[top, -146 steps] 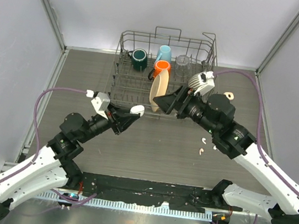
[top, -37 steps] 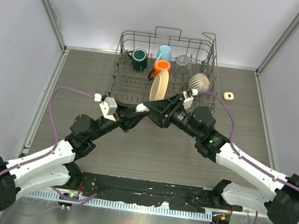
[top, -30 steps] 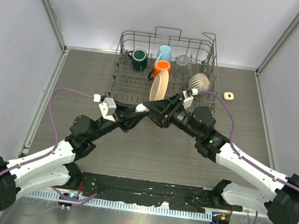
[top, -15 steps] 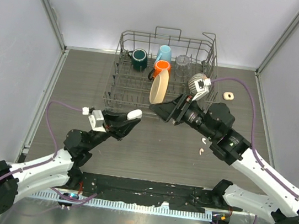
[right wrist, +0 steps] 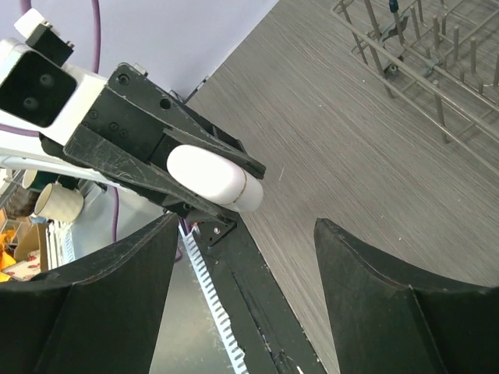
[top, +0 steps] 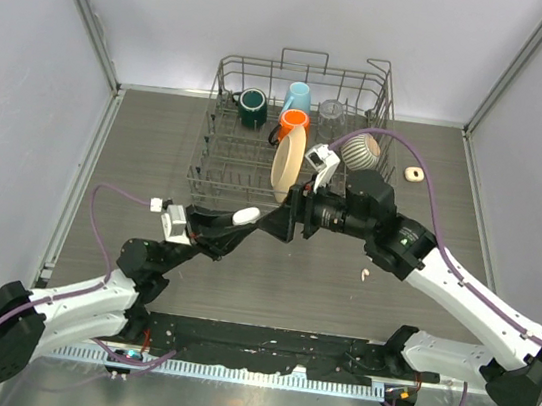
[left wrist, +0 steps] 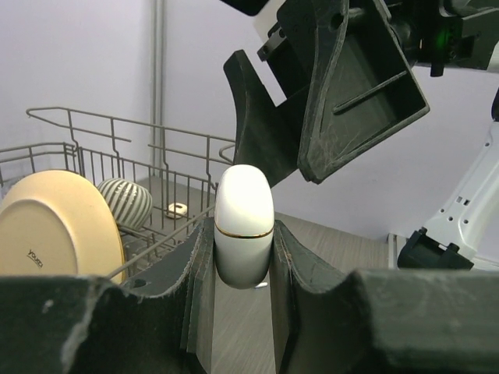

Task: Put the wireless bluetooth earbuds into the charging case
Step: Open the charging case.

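The white charging case is a smooth oval with a thin gold seam and a closed lid. My left gripper is shut on it and holds it above the table. In the left wrist view the case stands upright between the two pads. My right gripper is open and points left at the case, its tips just short of it. The right wrist view shows the case just beyond the spread fingertips. One tiny white earbud lies on the table beside the right forearm.
A wire dish rack stands at the back with a green mug, blue mug, orange mug, cream plate and striped bowl. A small white ring-shaped item lies to its right.
My right gripper let go at the case, opened wide and pulled back, then swung round to face the case again. My left gripper carried the case a little nearer and lower.
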Action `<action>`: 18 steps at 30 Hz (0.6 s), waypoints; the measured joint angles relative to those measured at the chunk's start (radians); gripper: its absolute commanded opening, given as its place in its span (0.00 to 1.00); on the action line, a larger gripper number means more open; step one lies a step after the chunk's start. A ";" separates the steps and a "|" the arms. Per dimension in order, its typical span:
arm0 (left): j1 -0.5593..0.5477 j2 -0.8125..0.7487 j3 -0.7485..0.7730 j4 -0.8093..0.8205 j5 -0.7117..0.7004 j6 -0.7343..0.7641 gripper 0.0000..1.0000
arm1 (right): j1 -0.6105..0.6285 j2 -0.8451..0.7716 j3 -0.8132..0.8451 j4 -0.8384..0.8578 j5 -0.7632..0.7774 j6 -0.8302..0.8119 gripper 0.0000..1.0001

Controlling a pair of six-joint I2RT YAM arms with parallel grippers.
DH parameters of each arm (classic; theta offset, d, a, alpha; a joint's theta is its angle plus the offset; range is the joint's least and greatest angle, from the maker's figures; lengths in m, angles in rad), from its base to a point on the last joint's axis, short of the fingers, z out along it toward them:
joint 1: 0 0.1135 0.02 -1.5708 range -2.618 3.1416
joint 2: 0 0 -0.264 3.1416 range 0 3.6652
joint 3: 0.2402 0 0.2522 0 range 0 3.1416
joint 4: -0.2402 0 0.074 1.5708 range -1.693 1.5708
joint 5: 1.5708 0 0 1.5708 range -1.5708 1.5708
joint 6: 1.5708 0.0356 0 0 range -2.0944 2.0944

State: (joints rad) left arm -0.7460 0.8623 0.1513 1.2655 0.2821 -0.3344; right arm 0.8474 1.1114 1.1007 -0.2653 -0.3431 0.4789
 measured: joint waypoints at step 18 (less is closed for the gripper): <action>0.000 0.028 0.029 0.018 0.066 -0.006 0.00 | 0.002 0.024 0.029 -0.051 -0.017 -0.036 0.68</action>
State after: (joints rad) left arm -0.7460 0.8906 0.1799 1.2835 0.3477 -0.3405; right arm 0.8494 1.1351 1.1297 -0.3161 -0.3599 0.4431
